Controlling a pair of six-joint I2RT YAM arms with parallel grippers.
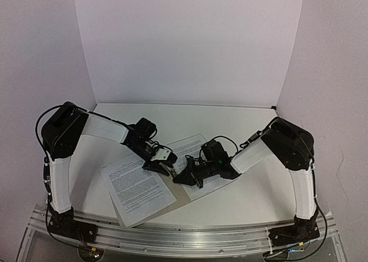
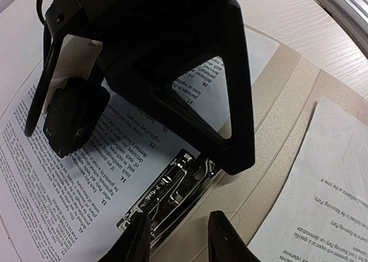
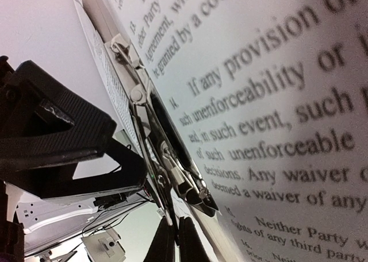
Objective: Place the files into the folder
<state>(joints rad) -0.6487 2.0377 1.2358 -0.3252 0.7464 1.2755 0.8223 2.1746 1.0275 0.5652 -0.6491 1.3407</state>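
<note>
The folder [image 2: 287, 118] is lying open on the counter [image 1: 247, 207], low in the middle of the top view, so paper can go inside. Two sheets are resting over it: the left file [image 2: 52, 187] and the right file [image 2: 328, 176]. One metal clip [image 2: 169, 190] is sitting between them. The left claw [image 2: 181, 242] is hovering over the clip, fingers apart, gripping nothing, likely getting ready to work it. The right claw [image 3: 175, 247] is squeezed nearly closed, likely on something thin, poking beside the clip, maybe to hold the paper flat.

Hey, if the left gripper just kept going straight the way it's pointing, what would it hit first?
Most likely the metal clip on the spine of the folder, right ahead of the parted fingertips of the left gripper. Depth is unclear; it may already touch.
</note>
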